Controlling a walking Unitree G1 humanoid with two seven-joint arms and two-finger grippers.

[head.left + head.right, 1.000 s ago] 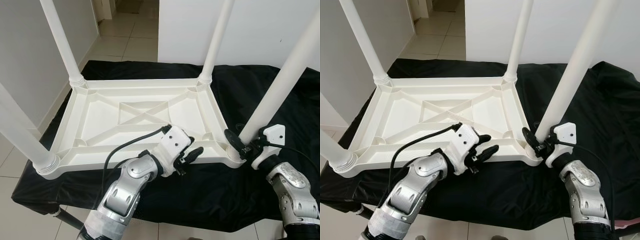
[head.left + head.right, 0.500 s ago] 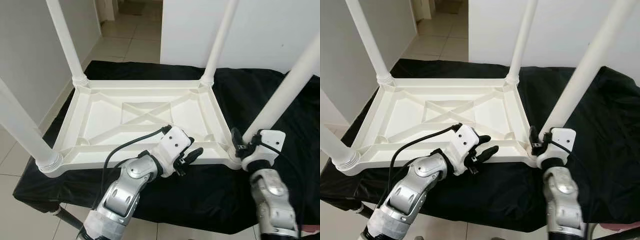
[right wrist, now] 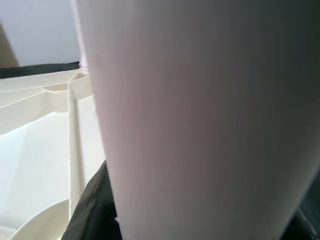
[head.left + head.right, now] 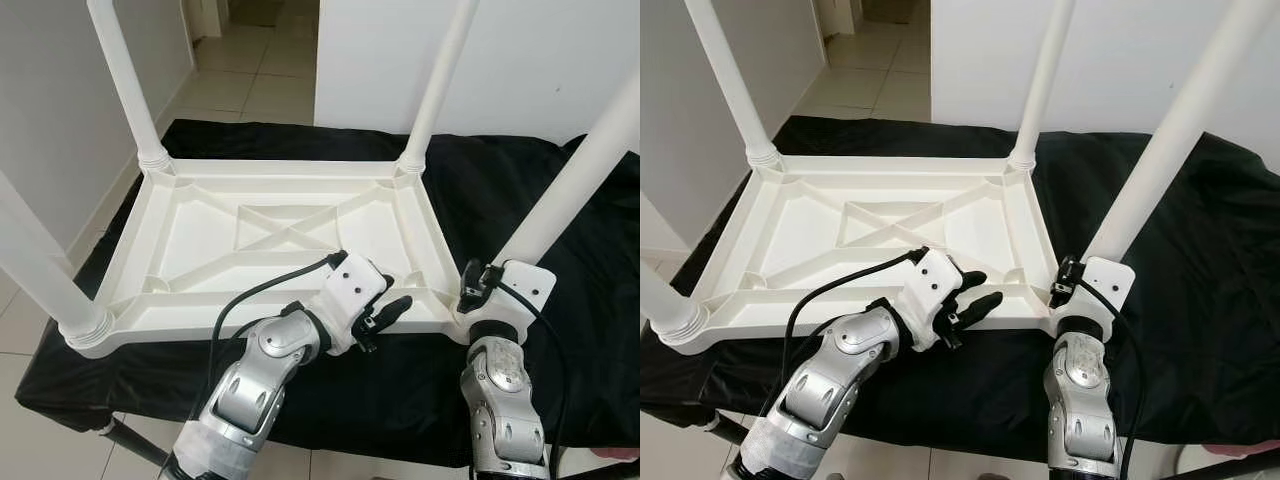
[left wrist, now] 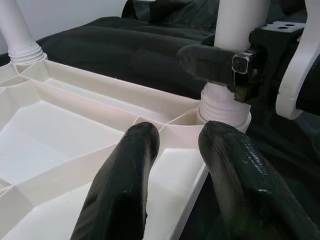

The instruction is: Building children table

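A: Checking progress: the white plastic children's table (image 4: 270,235) lay upside down on the black-draped desk (image 4: 520,190), all four white tubular legs standing in its corner sockets.

B: And the grippers?

A: The right gripper (image 4: 480,285) was at the base of the near-right white leg (image 4: 570,195), fingers around it; whether they were clamped I couldn't tell. The left gripper (image 4: 385,312) hovered above the near rim, fingers (image 5: 125,190) apart, holding nothing.

B: What was left?

A: Probably seating that last leg fully, then flipping the table upright.
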